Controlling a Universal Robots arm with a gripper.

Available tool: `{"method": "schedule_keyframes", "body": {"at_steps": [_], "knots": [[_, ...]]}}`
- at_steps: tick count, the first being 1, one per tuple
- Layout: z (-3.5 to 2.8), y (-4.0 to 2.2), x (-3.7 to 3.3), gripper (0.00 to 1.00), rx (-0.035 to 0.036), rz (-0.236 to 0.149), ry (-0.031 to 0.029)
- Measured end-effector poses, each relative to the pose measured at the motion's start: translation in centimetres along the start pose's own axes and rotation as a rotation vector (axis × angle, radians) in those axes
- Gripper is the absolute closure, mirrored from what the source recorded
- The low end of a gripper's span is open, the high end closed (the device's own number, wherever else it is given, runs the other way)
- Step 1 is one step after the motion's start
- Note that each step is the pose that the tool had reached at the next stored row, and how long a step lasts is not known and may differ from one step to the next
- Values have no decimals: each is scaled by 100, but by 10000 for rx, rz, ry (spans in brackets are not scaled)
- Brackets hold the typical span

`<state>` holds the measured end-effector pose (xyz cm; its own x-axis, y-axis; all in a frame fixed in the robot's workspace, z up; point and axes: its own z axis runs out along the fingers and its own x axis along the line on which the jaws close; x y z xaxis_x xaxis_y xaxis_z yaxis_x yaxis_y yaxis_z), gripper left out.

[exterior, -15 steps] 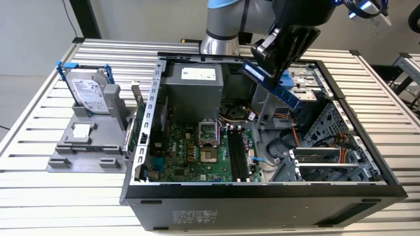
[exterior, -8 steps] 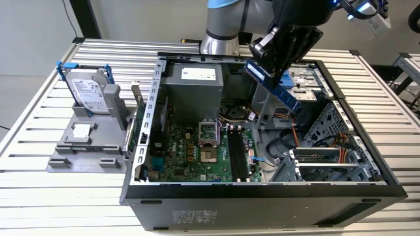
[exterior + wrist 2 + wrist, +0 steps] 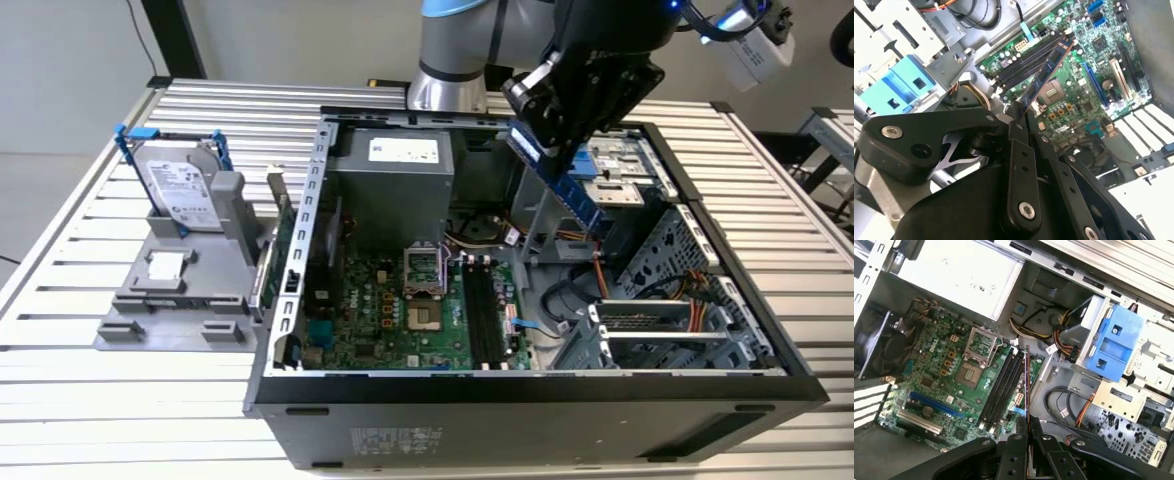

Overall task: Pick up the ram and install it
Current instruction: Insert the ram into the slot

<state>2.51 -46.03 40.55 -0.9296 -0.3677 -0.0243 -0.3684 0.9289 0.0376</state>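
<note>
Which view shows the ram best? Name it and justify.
The exterior view: the ram hangs broadside from the gripper above the open case, its blue face visible. The second wrist view shows it foreshortened; the first wrist view shows its thin edge.

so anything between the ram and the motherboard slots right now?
Nothing visible. The gripper holds the ram in the air above the open case, and the black slots lie uncovered on the green motherboard, cables off to the side.
</note>
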Motion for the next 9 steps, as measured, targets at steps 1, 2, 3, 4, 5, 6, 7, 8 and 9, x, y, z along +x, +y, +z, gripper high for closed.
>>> {"method": "schedule_keyframes", "body": {"at_steps": [1,2,3,4,5,6,7,8,9], "knots": [[0,0,0,100,3,145,-6],[1,0,0,100,6,288,-12],[0,0,0,100,10,443,-17],[0,0,0,100,14,574,-22],[0,0,0,100,17,701,-27],[1,0,0,100,19,809,-31],[1,0,0,100,21,903,-34],[1,0,0,100,23,995,-38],[0,0,0,100,26,1083,-41]]}}
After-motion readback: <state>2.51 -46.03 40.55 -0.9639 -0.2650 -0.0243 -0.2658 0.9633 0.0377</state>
